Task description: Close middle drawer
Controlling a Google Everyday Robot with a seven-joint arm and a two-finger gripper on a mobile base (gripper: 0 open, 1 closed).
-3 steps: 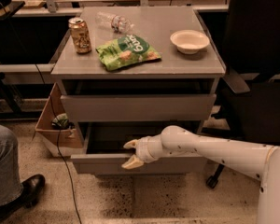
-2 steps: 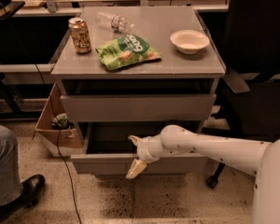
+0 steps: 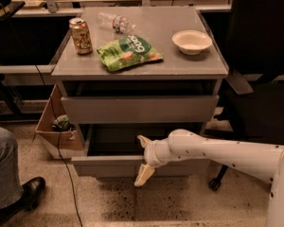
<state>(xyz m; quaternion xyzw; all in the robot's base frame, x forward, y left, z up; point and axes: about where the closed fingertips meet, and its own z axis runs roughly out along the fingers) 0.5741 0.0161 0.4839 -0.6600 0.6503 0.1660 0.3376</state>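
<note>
The middle drawer [image 3: 109, 165] is pulled out from the grey cabinet, and its dark bare inside [image 3: 118, 141] shows behind the flat front. My gripper [image 3: 143, 158] is at the drawer's front edge, right of its centre. It is open, with one finger [image 3: 143, 141] above the front edge over the tray and the other finger [image 3: 144, 174] hanging down in front of the front panel. My white arm [image 3: 217, 151] reaches in from the right. The taller top drawer [image 3: 139, 109] sits above, out a little. The lowest drawer is hidden.
On the cabinet top [image 3: 180, 63] stand a can [image 3: 80, 36], a green chip bag [image 3: 128, 52], a plastic bottle [image 3: 114, 22] and a white bowl [image 3: 192, 41]. A cardboard box [image 3: 57, 131] sits at the left, a person's leg and shoe [image 3: 12, 183] at the lower left, and a black chair [image 3: 260, 79] at the right.
My gripper has tilted to point more downward, its lower finger swinging down over the drawer's front. The drawer has not visibly moved.
</note>
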